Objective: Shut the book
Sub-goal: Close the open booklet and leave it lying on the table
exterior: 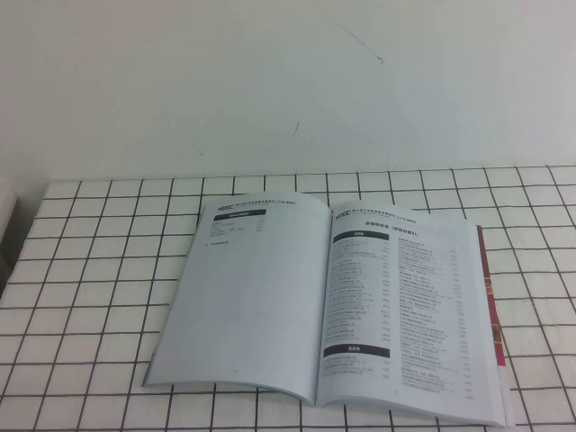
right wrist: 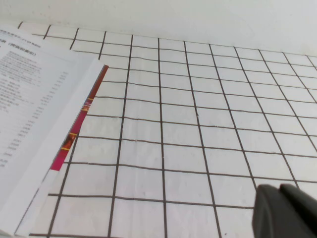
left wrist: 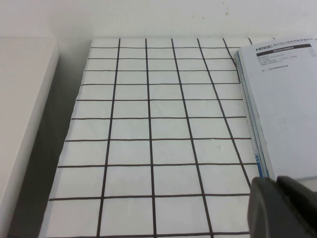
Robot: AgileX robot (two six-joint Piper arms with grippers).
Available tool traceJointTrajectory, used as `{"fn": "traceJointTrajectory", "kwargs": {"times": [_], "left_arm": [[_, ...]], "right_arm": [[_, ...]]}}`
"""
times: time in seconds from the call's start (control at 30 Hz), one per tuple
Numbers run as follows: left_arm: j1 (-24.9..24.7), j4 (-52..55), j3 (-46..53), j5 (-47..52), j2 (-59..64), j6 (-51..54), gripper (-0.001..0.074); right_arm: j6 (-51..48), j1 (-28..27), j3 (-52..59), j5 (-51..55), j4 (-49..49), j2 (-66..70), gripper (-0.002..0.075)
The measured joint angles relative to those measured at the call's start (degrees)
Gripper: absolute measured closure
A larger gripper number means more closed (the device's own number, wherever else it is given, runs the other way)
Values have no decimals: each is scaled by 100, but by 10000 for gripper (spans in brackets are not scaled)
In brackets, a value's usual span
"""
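Book (exterior: 328,310) lies open and flat on the gridded desk (exterior: 90,270), near the robot's edge and a bit right of centre. The spine gutter runs away from the robot.

- The left page (exterior: 247,297) is mostly blank.
- The right page (exterior: 405,324) is dense print, with a strip of red cover (exterior: 490,297) showing past its outer edge.

Handling, as a judgement: it's a thin softcover, so light and floppy. The pages will bend rather than swing over as one stiff board. The paper looks smooth, so the book will likely skid on the desk if pushed sideways.

Best hold is probably the outer edge of one half, getting under the whole stack with the cover, not just the top sheets. Then lift and fold it over the gutter. The left wrist view shows the layered page edges on the left side, which gives a usable lip. Pinning the other half would stop the book sliding.

Main risk is catching only a few leaves, creasing them and leaving the book still open.

Left end effector (left wrist: 280,206): only a dark tip is visible in its own wrist view, just beside the near end of the book's left edge. I can't tell if it's apart or together.

Right end effector (right wrist: 283,210): also just a dark tip, over bare desk to the right of the book and clear of the red cover edge. Its state can't be told either.

Neither shows in the high view.
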Motion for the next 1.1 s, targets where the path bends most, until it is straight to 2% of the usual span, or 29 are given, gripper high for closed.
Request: {"fn": "traceJointTrajectory", "kwargs": {"times": [1.1], "left_arm": [[0, 66, 0, 21, 0, 266, 739]], "right_arm": [[0, 0, 0, 0, 0, 0, 729]]}}
